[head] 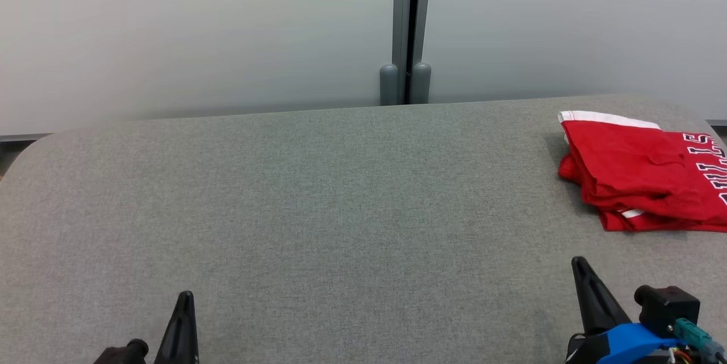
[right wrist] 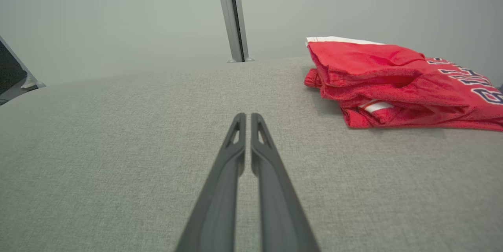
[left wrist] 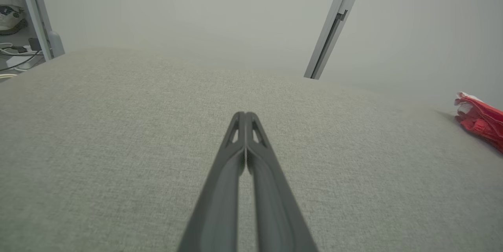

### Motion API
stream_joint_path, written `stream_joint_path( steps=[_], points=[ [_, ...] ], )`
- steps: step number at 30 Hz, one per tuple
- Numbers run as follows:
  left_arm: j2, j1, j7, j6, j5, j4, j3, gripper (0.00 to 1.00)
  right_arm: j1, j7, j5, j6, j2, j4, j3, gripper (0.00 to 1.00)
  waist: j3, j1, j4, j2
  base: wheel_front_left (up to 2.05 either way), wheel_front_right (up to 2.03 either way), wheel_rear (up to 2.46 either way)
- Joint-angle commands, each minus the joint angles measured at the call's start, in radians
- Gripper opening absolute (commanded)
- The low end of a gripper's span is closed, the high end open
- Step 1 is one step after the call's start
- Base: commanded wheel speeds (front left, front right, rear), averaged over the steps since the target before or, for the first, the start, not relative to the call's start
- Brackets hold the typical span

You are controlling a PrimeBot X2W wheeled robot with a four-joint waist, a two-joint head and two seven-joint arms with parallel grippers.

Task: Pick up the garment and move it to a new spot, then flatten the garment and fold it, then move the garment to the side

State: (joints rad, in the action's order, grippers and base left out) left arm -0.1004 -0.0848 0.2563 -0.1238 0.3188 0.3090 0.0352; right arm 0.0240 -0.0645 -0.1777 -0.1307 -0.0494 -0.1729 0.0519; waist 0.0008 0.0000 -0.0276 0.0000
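One folded red garment (head: 642, 171) at my two o'clock on one grey table (head: 341, 193); left gripper (left wrist: 245, 115), right gripper (right wrist: 245, 115) both clenched empty.

the only writing stands on the red garment (head: 636, 171), on its top layer. it is a row of big white letters (head: 711, 166) with a dark outline. in the head view the row is turned sideways and the picture's edge cuts it; "ulls" can be read, and before it one more letter, which is cut. in the right wrist view the same letters (right wrist: 469, 83) on the garment (right wrist: 377, 71) lie at a flat angle, too partly seen to read for sure.
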Motion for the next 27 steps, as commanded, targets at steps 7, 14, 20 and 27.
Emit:
stream_joint_path(
  steps=[7,14,20,27],
  points=[
    [0.006,0.012,-0.028,0.000,0.093,0.004,-0.012,0.00,-0.012,0.018,-0.103,0.000,0.000,-0.017,0.008,0.00,0.000,0.0000,0.001,0.0000,0.00,0.00,0.00],
    [0.010,0.031,-0.062,-0.001,0.211,-0.004,-0.026,0.00,-0.023,0.032,-0.234,0.000,0.000,-0.020,0.012,0.00,0.000,0.0000,0.003,0.0000,0.00,0.00,0.00],
    [0.014,0.046,-0.088,-0.002,0.305,-0.010,-0.037,0.00,-0.033,0.044,-0.338,0.000,0.000,-0.023,0.016,0.00,0.000,0.0000,0.004,0.0000,0.00,0.00,0.00],
    [0.017,0.063,-0.117,-0.002,0.406,-0.016,-0.048,0.00,-0.044,0.058,-0.451,0.000,0.000,-0.028,0.020,0.00,0.000,0.0000,0.006,0.0000,0.00,0.00,0.00]
  ],
)
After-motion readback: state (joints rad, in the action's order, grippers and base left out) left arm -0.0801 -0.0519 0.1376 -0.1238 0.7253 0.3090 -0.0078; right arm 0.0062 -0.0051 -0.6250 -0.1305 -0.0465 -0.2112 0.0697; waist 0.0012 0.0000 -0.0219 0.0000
